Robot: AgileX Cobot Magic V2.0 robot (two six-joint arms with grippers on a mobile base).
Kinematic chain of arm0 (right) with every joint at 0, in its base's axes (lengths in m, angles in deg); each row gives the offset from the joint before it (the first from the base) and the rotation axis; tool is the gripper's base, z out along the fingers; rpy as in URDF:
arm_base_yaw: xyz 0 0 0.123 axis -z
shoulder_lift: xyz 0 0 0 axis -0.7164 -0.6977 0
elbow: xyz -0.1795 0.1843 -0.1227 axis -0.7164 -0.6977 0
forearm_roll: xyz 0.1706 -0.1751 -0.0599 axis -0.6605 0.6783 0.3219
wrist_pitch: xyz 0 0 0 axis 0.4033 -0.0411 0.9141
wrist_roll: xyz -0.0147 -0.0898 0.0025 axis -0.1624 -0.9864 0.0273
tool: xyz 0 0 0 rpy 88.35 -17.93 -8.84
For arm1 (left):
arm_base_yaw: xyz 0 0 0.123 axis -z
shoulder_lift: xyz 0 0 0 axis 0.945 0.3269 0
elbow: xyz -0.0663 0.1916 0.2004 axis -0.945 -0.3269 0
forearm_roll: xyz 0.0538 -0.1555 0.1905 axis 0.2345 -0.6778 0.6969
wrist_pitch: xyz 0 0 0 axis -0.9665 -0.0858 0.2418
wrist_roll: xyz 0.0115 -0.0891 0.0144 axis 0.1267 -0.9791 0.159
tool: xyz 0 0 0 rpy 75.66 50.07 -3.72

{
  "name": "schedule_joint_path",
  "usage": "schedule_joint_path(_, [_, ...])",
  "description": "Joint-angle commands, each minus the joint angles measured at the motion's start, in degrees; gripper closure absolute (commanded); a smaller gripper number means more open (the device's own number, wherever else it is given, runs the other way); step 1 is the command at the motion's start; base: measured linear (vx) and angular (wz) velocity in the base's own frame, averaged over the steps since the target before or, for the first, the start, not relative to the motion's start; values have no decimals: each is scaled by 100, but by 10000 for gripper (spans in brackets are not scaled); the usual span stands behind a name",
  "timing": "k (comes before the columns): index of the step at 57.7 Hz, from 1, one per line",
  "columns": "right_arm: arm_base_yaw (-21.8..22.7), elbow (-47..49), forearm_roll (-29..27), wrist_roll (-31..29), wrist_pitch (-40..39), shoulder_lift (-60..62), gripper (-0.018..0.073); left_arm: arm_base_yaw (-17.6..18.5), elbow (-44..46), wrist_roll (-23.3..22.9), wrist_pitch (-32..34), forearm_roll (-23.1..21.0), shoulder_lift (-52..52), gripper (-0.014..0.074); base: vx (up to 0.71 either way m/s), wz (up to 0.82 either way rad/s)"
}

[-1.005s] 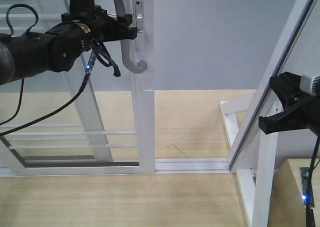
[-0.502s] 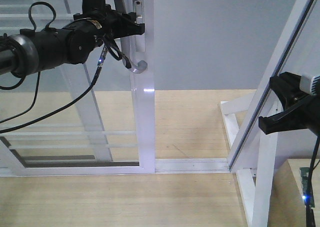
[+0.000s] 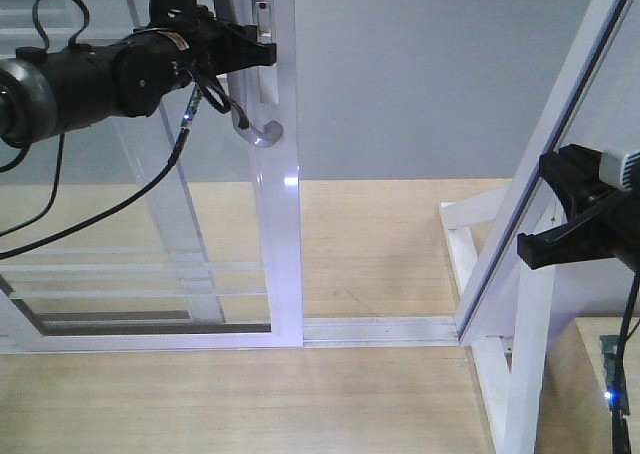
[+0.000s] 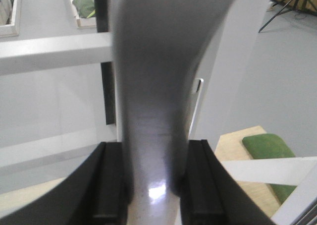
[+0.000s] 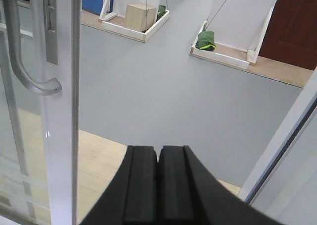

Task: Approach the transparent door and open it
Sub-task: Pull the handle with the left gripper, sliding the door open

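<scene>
The transparent door [image 3: 278,234] is a glass panel in a white frame with thin white bars, standing at the left on its floor track. Its curved grey pull handle [image 3: 262,129] hangs on the right stile. My left gripper [image 3: 252,52] is shut on the handle high up. In the left wrist view the blurred grey handle [image 4: 151,111] fills the gap between the black fingers [image 4: 111,185]. My right gripper [image 3: 530,246] is shut and empty at the right, apart from the door. In the right wrist view its closed jaws [image 5: 158,158] face the open gap, with the door stile [image 5: 62,136] and handle [image 5: 22,71] at the left.
A slanted white outer frame post [image 3: 565,144] and its white base [image 3: 520,374] stand close by the right gripper. The floor track [image 3: 385,329] runs between door and post. A second glass panel [image 3: 175,224] lies behind the door. Grey floor shows through the opening.
The door has slid to the left with my left gripper on the handle, widening the gap to the slanted post. The right arm has not moved.
</scene>
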Motion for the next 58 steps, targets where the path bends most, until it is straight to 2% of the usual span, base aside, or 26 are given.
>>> schedule_joint_path(1, [33,170,29,-87,-401,62,547,-456,203,129,647,-119,-611,599,0,0])
schedule_joint_path(12, [33,170,29,-93,-368,62,547,-749,191,130,432,-119,-768,596,0,0])
schedule_joint_path(20, [33,170,29,-93,-361,62,547,-876,191,130,405,-111,-819,594,0,0])
schedule_joint_path(28, [33,170,29,-93,-349,62,547,-982,191,171,102,-100,-900,593,0,0])
schedule_joint_path(33, [33,170,29,-93,-329,62,547,-1022,191,460,-243,-39,-977,593,0,1])
schedule_joint_path(38, [33,170,29,-93,-271,62,547,-1022,191,963,-703,314,-1085,593,0,1])
schedule_joint_path(42, [33,170,29,-93,-205,62,547,-1022,145,1075,-999,491,-1215,593,0,1])
schedule_joint_path(48, [33,170,29,-93,-128,62,547,-1091,-156,970,-1174,479,-1537,593,0,0])
schedule_joint_path(58, [33,170,29,-93,-109,62,547,-1091,-1173,944,-1054,486,-2331,593,0,0])
